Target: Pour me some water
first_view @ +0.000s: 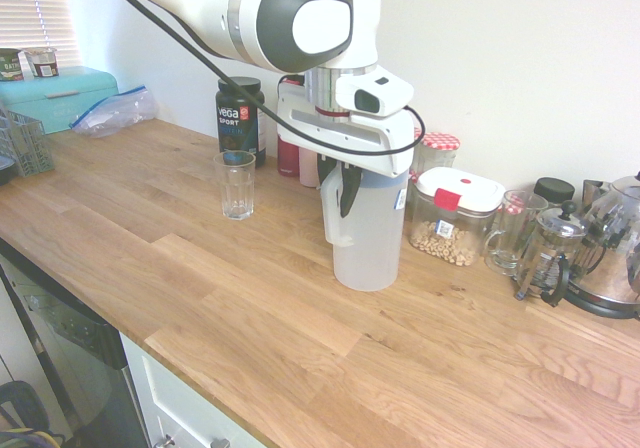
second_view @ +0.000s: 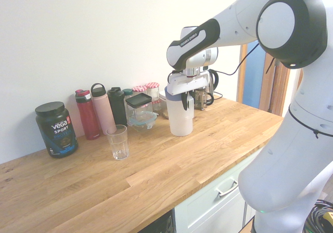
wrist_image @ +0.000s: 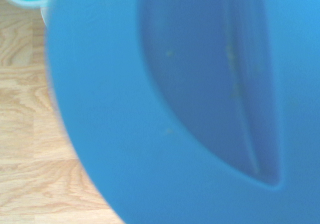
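Translucent white water jug (first_view: pixel 368 233) with a blue lid (wrist_image: pixel 165 109) stands upright on the oak bench (first_view: pixel 300 348), and our pincer (first_view: pixel 345 193) is clamped on its handle from straight above, so we judge the grasp step done. Next we need to lift it, carry it across the bare stretch to the empty glass (first_view: pixel 237 184) standing well apart, then tilt slowly over the rim. Watch the protein tub (first_view: pixel 241 118) and bottles (second_view: pixel 103 111) behind the glass, plus the snack container (first_view: pixel 455 216) just beside the jug.
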### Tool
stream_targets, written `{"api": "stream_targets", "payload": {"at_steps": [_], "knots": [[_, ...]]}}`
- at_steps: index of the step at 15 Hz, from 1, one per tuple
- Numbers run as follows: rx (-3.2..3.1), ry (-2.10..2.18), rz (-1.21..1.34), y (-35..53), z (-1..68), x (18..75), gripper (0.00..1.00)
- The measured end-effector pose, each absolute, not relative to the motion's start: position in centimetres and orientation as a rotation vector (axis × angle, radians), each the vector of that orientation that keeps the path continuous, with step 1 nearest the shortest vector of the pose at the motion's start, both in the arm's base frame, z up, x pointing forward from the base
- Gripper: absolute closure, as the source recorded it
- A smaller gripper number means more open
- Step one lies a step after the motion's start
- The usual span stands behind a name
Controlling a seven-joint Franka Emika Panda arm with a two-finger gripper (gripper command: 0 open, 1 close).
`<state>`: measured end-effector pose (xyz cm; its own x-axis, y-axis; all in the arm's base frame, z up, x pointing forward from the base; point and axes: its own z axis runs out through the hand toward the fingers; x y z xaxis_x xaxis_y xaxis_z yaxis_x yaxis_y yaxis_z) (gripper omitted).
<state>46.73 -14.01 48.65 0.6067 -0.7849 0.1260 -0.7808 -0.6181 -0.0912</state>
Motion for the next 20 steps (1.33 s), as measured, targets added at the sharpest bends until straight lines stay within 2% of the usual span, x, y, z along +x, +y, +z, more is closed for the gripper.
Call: {"api": "stream_targets", "payload": {"at_steps": [11,20], "knots": [[-2.798,1.225,-0.259,-15.4,50.4,45.6,1.0],[-3.055,0.53,-0.114,-7.9,55.1,45.1,1.0]]}}
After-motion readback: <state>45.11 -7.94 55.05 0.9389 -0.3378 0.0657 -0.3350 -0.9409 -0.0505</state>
